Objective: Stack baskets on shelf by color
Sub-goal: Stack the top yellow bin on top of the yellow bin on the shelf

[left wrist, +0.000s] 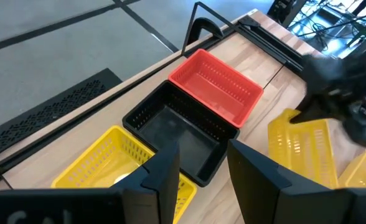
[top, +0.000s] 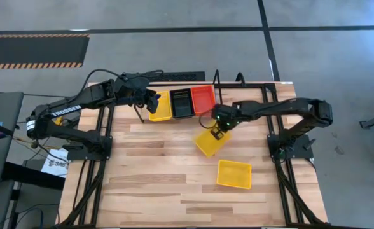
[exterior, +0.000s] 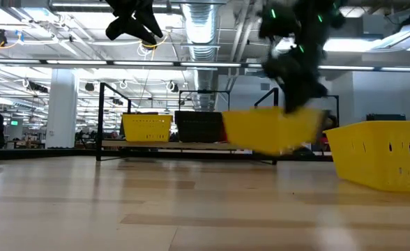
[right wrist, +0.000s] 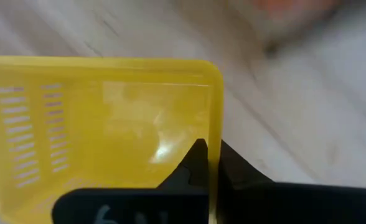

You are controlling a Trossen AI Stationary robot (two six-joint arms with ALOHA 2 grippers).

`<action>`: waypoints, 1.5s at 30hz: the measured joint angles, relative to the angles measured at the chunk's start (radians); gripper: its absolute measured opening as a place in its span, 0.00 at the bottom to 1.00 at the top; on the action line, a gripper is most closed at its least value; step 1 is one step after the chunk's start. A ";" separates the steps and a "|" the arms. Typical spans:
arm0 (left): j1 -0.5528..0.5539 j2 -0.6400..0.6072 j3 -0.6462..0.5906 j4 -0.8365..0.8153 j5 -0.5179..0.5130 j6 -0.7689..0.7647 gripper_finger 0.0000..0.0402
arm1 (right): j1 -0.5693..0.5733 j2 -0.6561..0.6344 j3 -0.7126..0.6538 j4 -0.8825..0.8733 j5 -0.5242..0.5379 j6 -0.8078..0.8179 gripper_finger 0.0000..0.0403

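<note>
Yellow, black (top: 181,103) and red (top: 203,98) baskets fill the shelf (top: 238,81); another yellow one (top: 234,174) lies near. My right gripper (top: 217,131) pinches a tilted yellow basket's (top: 207,144) rim; my left gripper (top: 150,102) hangs part-open, empty.

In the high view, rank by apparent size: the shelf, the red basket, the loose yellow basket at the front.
1. The shelf, clearly largest.
2. The loose yellow basket.
3. The red basket, slightly smaller-looking; the margin is slim, so the two baskets may match.

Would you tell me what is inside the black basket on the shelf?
Nothing shows inside the black basket: the left wrist view sees its bare floor. The left gripper covers part of its left edge. How many black baskets are nested there cannot be seen.
</note>
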 joint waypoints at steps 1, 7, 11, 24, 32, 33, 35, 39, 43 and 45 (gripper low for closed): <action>0.000 0.000 0.000 0.000 0.000 0.000 0.30 | 0.010 0.000 0.054 -0.014 0.022 -0.020 0.02; 0.000 0.001 0.000 0.003 -0.001 -0.006 0.30 | 0.077 0.000 0.382 -0.114 0.237 -0.154 0.02; 0.000 0.026 0.000 0.053 -0.003 0.032 0.30 | 0.097 -0.002 0.546 -0.145 0.373 -0.253 0.02; -0.011 0.140 0.027 0.318 0.343 0.124 0.47 | 0.035 0.020 0.645 -0.304 0.451 -0.398 0.01; -0.012 0.142 0.027 0.395 0.330 0.129 0.50 | -0.025 0.126 0.645 -0.264 0.461 -0.491 0.01; -0.012 0.142 0.027 0.403 0.315 0.132 0.50 | -0.025 0.147 0.645 -0.244 0.457 -0.507 0.01; -0.012 0.142 0.027 0.412 0.271 0.148 0.50 | -0.025 0.184 0.645 -0.226 0.455 -0.535 0.01; -0.011 0.145 0.027 0.389 0.173 0.180 0.50 | -0.022 0.261 0.718 -0.228 0.435 -0.558 0.01; -0.011 0.170 0.025 0.356 0.142 0.177 0.50 | -0.011 0.316 0.841 -0.232 0.428 -0.608 0.01; -0.012 0.193 0.029 0.372 0.128 0.178 0.50 | -0.004 0.330 0.907 -0.226 0.429 -0.637 0.01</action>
